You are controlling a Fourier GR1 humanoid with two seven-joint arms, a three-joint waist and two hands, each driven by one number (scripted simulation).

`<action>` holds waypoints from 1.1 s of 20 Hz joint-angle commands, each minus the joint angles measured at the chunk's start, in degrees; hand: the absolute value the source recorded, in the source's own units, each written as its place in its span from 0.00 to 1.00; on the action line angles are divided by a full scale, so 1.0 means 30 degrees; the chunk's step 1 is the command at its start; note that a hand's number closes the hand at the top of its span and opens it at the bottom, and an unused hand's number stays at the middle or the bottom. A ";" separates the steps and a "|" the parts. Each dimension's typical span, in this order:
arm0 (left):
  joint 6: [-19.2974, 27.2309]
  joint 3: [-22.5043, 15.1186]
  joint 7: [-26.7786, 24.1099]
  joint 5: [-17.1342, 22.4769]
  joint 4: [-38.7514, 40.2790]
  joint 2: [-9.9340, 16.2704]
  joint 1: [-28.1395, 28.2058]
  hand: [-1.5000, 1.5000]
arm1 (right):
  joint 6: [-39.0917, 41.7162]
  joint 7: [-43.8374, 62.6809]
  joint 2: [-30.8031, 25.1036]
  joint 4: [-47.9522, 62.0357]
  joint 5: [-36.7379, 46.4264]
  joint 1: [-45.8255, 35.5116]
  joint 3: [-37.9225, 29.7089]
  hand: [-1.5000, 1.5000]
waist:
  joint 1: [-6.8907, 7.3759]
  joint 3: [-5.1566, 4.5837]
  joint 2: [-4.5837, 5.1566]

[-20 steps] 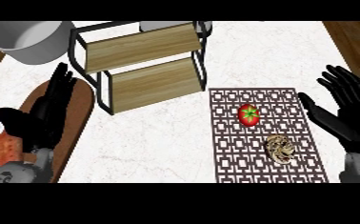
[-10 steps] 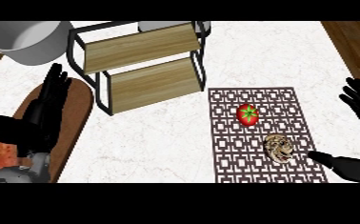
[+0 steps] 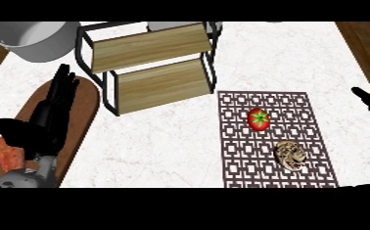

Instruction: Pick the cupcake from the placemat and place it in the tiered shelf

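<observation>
Left hand (image 3: 56,102) at the left edge, fingers straight up, holding nothing. To its right, tiered shelf (image 3: 155,67) with two wooden boards. Further right, placemat (image 3: 239,160), with tomato (image 3: 259,119) and cupcake (image 3: 292,155) lying on it. Right hand (image 3: 360,94) just a tip at the right edge, beyond the cupcake; can't tell how open.

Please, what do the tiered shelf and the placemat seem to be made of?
The tiered shelf: two boards with pale brown streaks like wood grain, matte, in a thin black frame, probably metal. The placemat: flat, dark brown with a pale lattice pattern; it may be woven or printed, the look leaves this open.
</observation>
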 commanded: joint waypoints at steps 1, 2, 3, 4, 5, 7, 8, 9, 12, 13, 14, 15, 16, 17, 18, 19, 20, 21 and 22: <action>0.0027 -0.0367 0.0228 -0.0294 0.0336 -0.0414 -0.0505 0.50 | 0.0858 0.5095 -0.1702 -0.0680 0.1490 -0.2034 0.1504 0.00 | 0.0434 0.0037 0.0144; 0.0160 -0.0193 0.0962 -0.0383 -0.0207 -0.0042 -0.0699 0.50 | 0.0274 0.6164 -0.0810 -0.0994 0.2574 -0.2377 0.2910 0.00 | 0.0504 0.0070 0.0105; 0.0053 -0.0394 0.0272 -0.0480 -0.0041 -0.0514 -0.0636 0.50 | 0.0624 0.7455 -0.0633 -0.1013 0.2438 -0.3149 0.3247 0.00 | 0.0461 0.0067 0.0107; -0.0474 0.0233 -0.0151 -0.0070 0.0398 -0.0246 -0.0475 0.50 | 0.0575 0.8955 -0.0349 -0.1435 0.2803 -0.4054 0.3669 0.00 | 0.0493 0.0056 0.0106; -0.0333 -0.0211 0.1326 -0.0231 -0.1059 0.0199 -0.0360 0.50 | 0.1078 0.9335 0.0102 -0.0646 0.3093 -0.5195 0.4453 0.00 | 0.0822 0.0081 0.0105; -0.0491 0.0400 0.0571 -0.0123 -0.0385 -0.0042 -0.0416 0.50 | 0.1525 1.0109 0.1048 -0.0012 0.4413 -0.5692 0.5816 0.00 | 0.0462 0.0090 0.0076; -0.0380 0.0167 0.1013 -0.0228 0.0158 -0.0266 -0.1312 0.50 | 0.1878 1.0576 0.1569 0.1029 0.4808 -0.6756 0.6677 0.00 | 0.0758 0.0075 0.0191; 0.0033 -0.0217 0.0560 -0.0737 0.0560 -0.0843 -0.0852 0.50 | 0.2641 1.0409 0.1312 0.1439 0.4791 -0.6815 0.6354 0.00 | 0.0373 0.0092 0.0113; -0.0531 0.0466 0.0587 -0.0466 0.0338 -0.0083 -0.0539 0.50 | 0.3694 1.2283 0.1490 0.1112 0.5736 -0.7413 0.7506 0.00 | 0.0259 0.0077 0.0044; -0.0058 0.0031 0.0896 -0.0662 -0.0005 -0.0649 -0.1029 0.50 | 0.3293 1.1794 0.2256 0.2758 0.6386 -0.7042 0.8351 0.00 | 0.0332 0.0094 0.0097; -0.0698 0.0344 0.0264 -0.0401 -0.0071 -0.0267 -0.0211 0.50 | 0.4150 1.2533 0.2106 0.2417 0.6055 -0.7595 0.8387 0.00 | 0.0385 0.0077 0.0052; -0.0022 0.0317 0.1042 -0.0714 0.0503 -0.0578 -0.1370 0.50 | 0.3669 1.2317 0.2338 0.2918 0.6630 -0.6621 0.9148 0.00 | 0.0055 0.0095 0.0076; -0.0450 0.0489 0.0467 -0.0591 0.0440 -0.0409 -0.0666 0.50 | 0.4153 1.2603 0.2419 0.3198 0.6475 -0.7139 0.8953 0.00 | 0.0145 0.0091 0.0046; -0.0682 0.0661 0.0095 -0.0513 0.1154 -0.0573 -0.0867 0.50 | 0.3512 1.2315 0.3325 0.3953 0.7683 -0.7051 0.9675 0.00 | 0.0058 0.0099 0.0066; -0.0752 0.1056 0.0556 -0.0330 0.0432 -0.0184 -0.0366 0.50 | 0.3855 1.2796 0.2977 0.3212 0.6945 -0.7024 0.8647 0.00 | -0.0063 0.0109 -0.0023; -0.0249 0.0854 0.1195 -0.0653 -0.0446 -0.0321 -0.0525 0.50 | 0.3395 1.2969 0.3784 0.3434 0.7952 -0.7164 0.9014 0.00 | -0.0047 0.0120 -0.0043; -0.0408 0.0553 0.0873 -0.0972 0.0407 -0.0698 -0.0812 0.50 | 0.3885 1.2446 0.4643 0.4462 0.7761 -0.7645 0.9093 0.00 | -0.0059 0.0121 0.0007; -0.0552 0.0580 0.0740 -0.0873 -0.1271 -0.0392 0.1093 0.50 | 0.3738 1.2068 0.4055 0.3670 0.7792 -0.6664 0.8609 0.00 | -0.0079 0.0126 -0.0067; 0.0116 0.0523 0.0487 -0.1470 0.0424 -0.1202 -0.0504 0.50 | 0.3505 1.1811 0.5018 0.4953 0.8375 -0.7215 0.8814 0.00 | -0.0158 0.0125 -0.0001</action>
